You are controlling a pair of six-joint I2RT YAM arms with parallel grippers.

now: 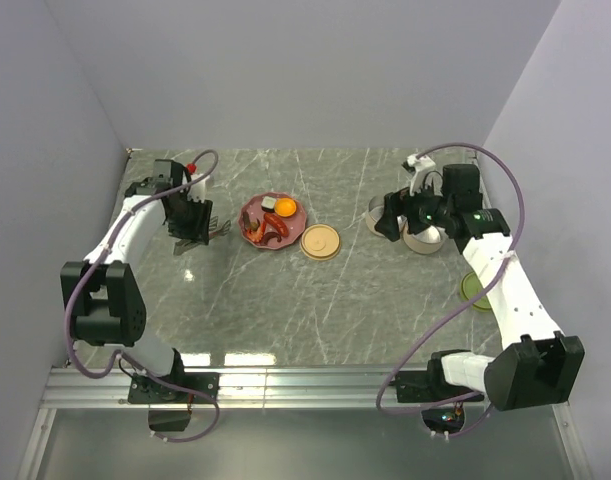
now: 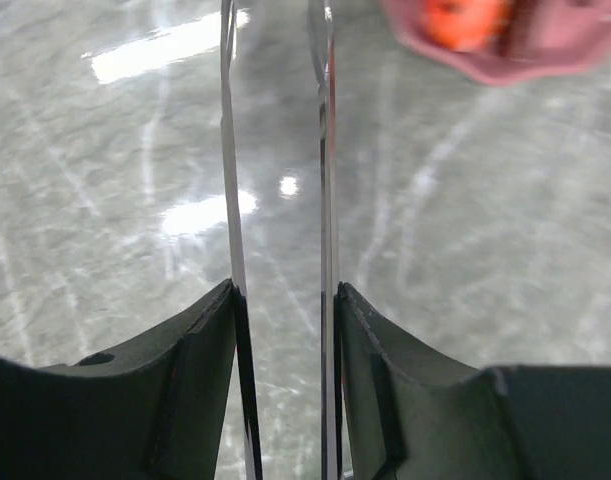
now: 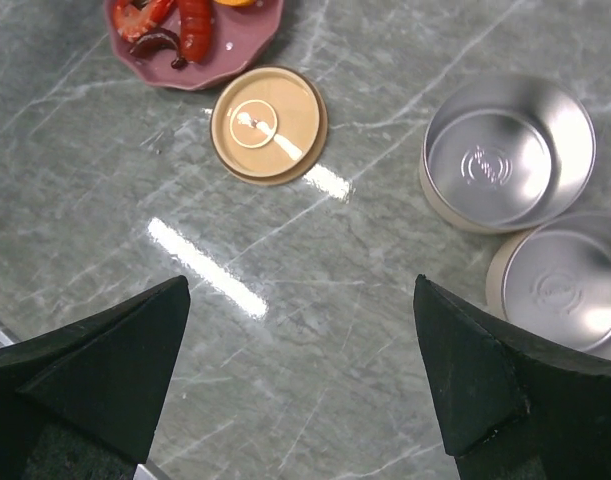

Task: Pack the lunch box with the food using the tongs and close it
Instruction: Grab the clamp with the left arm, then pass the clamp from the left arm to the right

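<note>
Thin grey metal tongs (image 2: 328, 150) run up between my left gripper's (image 2: 285, 290) fingers, one arm against each pad, so the gripper is shut on them. In the top view the left gripper (image 1: 191, 232) holds the tongs (image 1: 218, 228) just left of the pink plate (image 1: 257, 210). On the plate lies the food: a round orange piece (image 1: 285, 207), red sausage-like pieces (image 1: 268, 230) and a small dark-and-pale block (image 1: 269, 204). The lunch box is two open round metal tins (image 3: 510, 150) (image 3: 565, 285). My right gripper (image 3: 300, 290) hangs open and empty above bare table left of them.
A round tan lid (image 3: 269, 124) lies between the plate (image 3: 235, 45) and the tins. A green disc (image 1: 474, 291) sits under the right forearm near the right wall. Grey walls close the table on the left, back and right.
</note>
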